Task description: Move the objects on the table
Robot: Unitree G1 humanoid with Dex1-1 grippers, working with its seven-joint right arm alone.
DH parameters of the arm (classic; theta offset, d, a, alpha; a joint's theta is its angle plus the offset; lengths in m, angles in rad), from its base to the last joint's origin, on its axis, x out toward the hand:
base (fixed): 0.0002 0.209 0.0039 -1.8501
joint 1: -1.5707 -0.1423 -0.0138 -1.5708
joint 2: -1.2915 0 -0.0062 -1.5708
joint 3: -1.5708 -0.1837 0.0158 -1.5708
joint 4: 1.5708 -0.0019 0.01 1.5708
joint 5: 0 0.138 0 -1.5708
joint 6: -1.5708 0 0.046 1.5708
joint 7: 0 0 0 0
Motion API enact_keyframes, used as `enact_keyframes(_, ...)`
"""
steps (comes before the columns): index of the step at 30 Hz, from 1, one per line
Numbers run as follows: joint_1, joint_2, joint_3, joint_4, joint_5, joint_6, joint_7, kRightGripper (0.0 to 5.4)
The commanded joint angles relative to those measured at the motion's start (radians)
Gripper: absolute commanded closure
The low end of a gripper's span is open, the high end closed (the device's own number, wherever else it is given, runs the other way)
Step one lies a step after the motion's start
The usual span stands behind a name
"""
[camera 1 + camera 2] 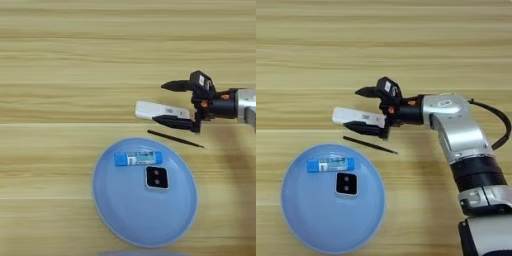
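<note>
My right gripper (363,110) is over the table (60,60), just above the plate's far rim, fingers spread wide apart and clamped on nothing. One finger points left above the white bar-shaped device (159,110); the other sits low along the bar's near side, overlapping its right end. So the bar lies roughly between my fingers, but I can't tell whether either one touches it.

The bar rests on bare wood just beyond the light-blue plate (115,210), long axis running left-right, which suits a pinch across its narrow width.

The blue tube (138,158) lies flat in the plate's upper part, and the black square piece (157,177) sits just below its right end, lens dot up. Both are inside the rim and well clear of my fingers.

My read: those two are already collected on the plate and the bar is one of the two left. The thin dark line on the wood under the gripper is a black stick.
</note>
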Motion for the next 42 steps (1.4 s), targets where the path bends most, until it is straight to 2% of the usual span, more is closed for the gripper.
enact_keyframes(1,-0.162,-0.007,-0.011,0.16,-0.06,-0.099,-0.06,0.04)
enact_keyframes(8,-0.24,0.011,0.005,0.368,-0.125,-0.214,-0.046,0.04)
enact_keyframes(13,-0.28,0.023,0.01,0.473,-0.163,-0.267,-0.048,0.04)
enact_keyframes(23,-0.331,0.045,0.016,0.662,-0.238,-0.338,-0.084,0.04)
enact_keyframes(32,-0.364,0.066,0.016,0.773,-0.279,-0.358,-0.107,0.04)
enact_keyframes(42,-0.376,0.077,0.014,0.815,-0.305,-0.366,-0.114,1.1)
